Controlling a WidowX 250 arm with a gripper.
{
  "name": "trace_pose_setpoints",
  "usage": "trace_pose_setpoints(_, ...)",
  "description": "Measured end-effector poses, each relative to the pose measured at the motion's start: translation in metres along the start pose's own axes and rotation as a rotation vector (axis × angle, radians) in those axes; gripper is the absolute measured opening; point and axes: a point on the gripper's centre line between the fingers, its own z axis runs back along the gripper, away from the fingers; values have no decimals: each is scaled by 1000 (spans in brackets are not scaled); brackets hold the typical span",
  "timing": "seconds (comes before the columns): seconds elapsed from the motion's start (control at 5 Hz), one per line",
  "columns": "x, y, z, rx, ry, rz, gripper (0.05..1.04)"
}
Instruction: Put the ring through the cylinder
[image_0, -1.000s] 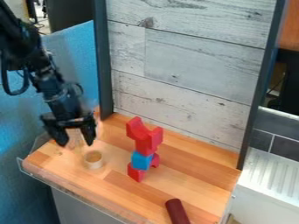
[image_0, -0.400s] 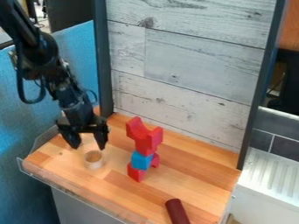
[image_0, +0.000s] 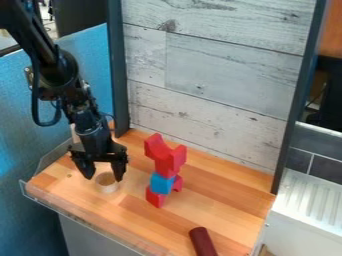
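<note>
On the light wooden desk (image_0: 220, 200) sits a small, pale, round ring (image_0: 107, 188), best straddled squarely by the spread jaws above it and gripped gently before lining up with the dark-red cylinder (image_0: 202, 242).

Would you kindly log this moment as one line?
gripper near pale ring; jaws open; ring on table; dark red cylinder lying apart; task unfinished

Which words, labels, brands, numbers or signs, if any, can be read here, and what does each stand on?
There are none: I can make out no lettering, number or sign on the pale ring, the dark red cylinder, the red blocks, the blue block or the wooden worktop.
</note>
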Motion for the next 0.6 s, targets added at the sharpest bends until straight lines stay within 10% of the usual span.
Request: trace_pose_setpoints(0.6, -2, 0, -20, 47, 18, -20, 1001)
